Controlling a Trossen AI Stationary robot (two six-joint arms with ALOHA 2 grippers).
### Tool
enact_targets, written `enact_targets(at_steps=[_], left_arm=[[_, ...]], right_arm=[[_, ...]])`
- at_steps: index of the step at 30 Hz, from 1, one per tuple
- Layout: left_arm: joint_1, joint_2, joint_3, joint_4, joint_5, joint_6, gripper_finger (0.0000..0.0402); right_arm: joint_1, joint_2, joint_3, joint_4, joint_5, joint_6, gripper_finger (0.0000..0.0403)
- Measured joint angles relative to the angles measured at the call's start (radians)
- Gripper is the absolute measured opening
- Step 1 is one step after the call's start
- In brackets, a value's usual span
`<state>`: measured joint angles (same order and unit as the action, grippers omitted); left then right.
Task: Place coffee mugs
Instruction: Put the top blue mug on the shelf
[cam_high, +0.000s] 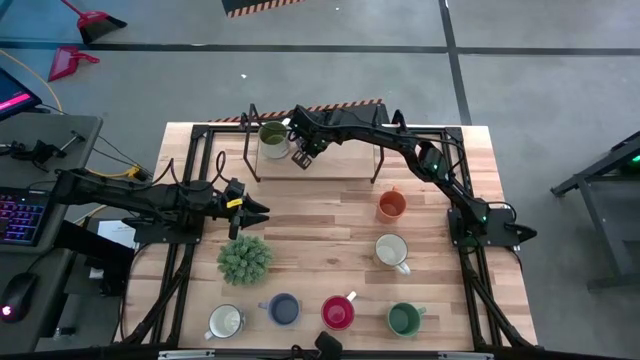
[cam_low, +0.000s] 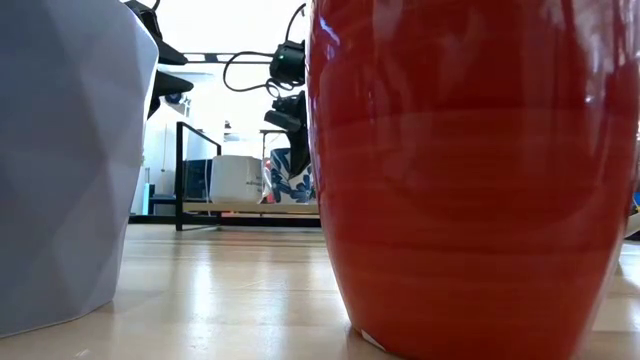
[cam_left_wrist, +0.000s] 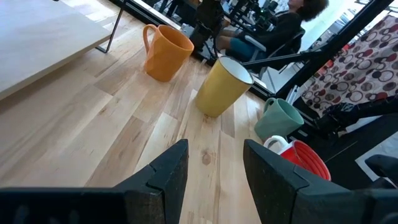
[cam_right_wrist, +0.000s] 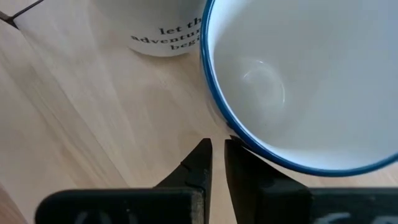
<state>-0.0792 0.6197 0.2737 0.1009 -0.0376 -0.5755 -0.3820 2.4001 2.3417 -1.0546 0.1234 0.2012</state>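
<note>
Two mugs up on the far shelf so far; my right gripper pinches the blue-rimmed mug's rim there, left gripper released, six left.

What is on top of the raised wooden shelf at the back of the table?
On the shelf stands a pale mug with an olive inside. Beside it the right claw hangs over a blue-rimmed white mug, which the arm covers from above.

Two mugs on the raised shelf at the far edge. Four more along the near edge (plant just behind them).
</note>
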Motion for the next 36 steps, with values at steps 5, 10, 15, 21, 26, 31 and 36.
enact_targets(at_steps=[5,10,15,21,26,31,36], left_arm=[[0.0,0.0,0.0,0.0,0.0,0.0,0.0142],[0.0,0.0,0.0,0.0,0.0,0.0,0.0142],[0.0,0.0,0.0,0.0,0.0,0.0,0.0142],[0.0,0.0,0.0,0.0,0.0,-0.016,0.0142],[0.0,0.0,0.0,0.0,0.0,-0.016,0.0142],[0.0,0.0,0.0,0.0,0.0,-0.016,0.0142],[0.0,0.0,0.0,0.0,0.0,-0.016,0.0142]], right_arm=[[-0.005,0.0,0.0,0.008,0.005,0.0,0.0032],[-0.005,0.0,0.0,0.028,0.002,0.0,0.0032],[-0.005,0.0,0.0,0.039,-0.002,-0.001,0.0032],[-0.005,0.0,0.0,0.054,-0.005,-0.004,0.0032],[-0.007,0.0,0.0,0.066,-0.008,-0.005,0.0032],[-0.013,0.0,0.0,0.076,-0.008,-0.004,0.0032],[-0.016,0.0,0.0,0.081,-0.055,-0.003,0.0032]])
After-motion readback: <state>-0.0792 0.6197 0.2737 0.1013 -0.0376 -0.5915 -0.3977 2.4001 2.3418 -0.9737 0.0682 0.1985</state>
